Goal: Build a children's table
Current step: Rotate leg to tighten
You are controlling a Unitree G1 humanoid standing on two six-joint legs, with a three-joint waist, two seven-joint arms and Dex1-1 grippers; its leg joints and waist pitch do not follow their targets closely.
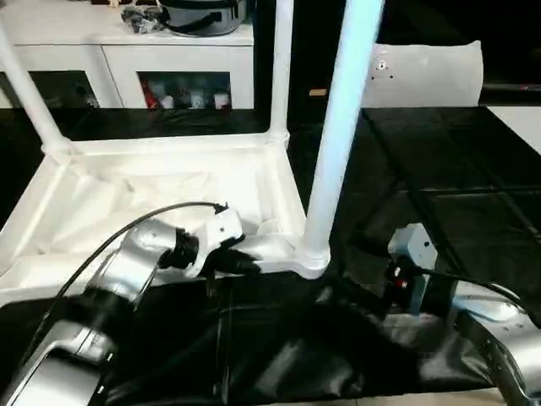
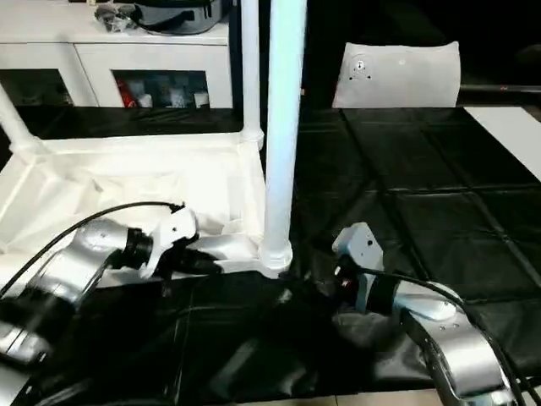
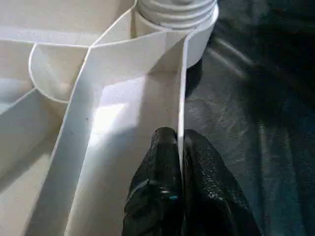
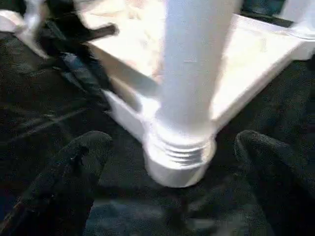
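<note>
Where the black, creased sheeting [image 1: 279, 338] covers the desk, the white tabletop [image 1: 161, 199] lies upside down, ribbed underside up, toward the robot's left. Three white legs stand in its corner sockets: the near leg [image 1: 342, 127] at the corner closest to the right arm, a far leg [image 1: 281, 68] behind it, and a slanted leg [image 1: 25, 85] at the far left corner. The left gripper [image 3: 181, 167] has its jaws clamped together on the tabletop's thin near rim, just beside the near leg's socket [image 3: 179, 14]. The right gripper [image 4: 172, 162] hovers above the sheeting with its jaws wide apart, one on either side of the near leg's threaded base, touching nothing. Behind the desk stand white glass-door cabinets [image 1: 182, 72] with a dark pot [image 1: 203, 15] on top, and a flat white sheet [image 1: 427, 72] lies at the far right.
</note>
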